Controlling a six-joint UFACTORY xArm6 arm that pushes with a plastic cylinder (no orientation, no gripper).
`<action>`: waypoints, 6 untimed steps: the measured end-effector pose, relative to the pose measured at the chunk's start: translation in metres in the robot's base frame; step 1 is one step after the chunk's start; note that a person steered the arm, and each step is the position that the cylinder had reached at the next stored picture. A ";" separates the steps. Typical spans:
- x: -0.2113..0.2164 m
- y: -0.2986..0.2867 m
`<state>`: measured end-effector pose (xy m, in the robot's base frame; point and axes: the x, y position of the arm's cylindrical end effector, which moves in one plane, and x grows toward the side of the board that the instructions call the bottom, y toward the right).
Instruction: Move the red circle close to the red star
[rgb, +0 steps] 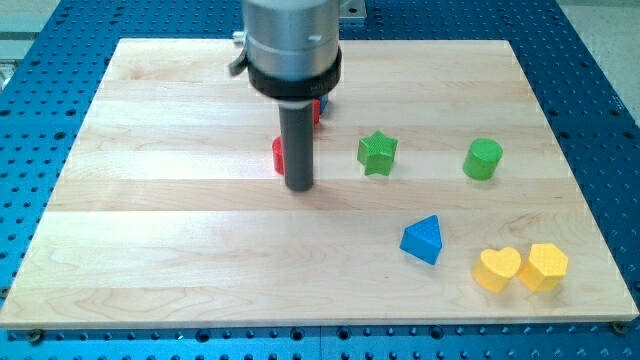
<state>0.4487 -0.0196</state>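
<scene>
My tip (300, 186) rests on the wooden board (180, 230), just right of and touching a red block (278, 155) that the rod mostly hides; its shape cannot be made out. A second red block (318, 110) shows as a sliver above it, behind the arm's grey body, with a bit of blue (323, 101) beside it. Which red block is the circle and which the star cannot be told.
A green star (377, 152) and a green cylinder (483, 159) lie to the right of my tip. A blue triangle (423, 239), a yellow heart (497, 268) and a yellow hexagon (545, 265) lie at the lower right.
</scene>
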 end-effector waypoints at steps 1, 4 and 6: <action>0.017 0.003; -0.017 -0.046; 0.010 -0.047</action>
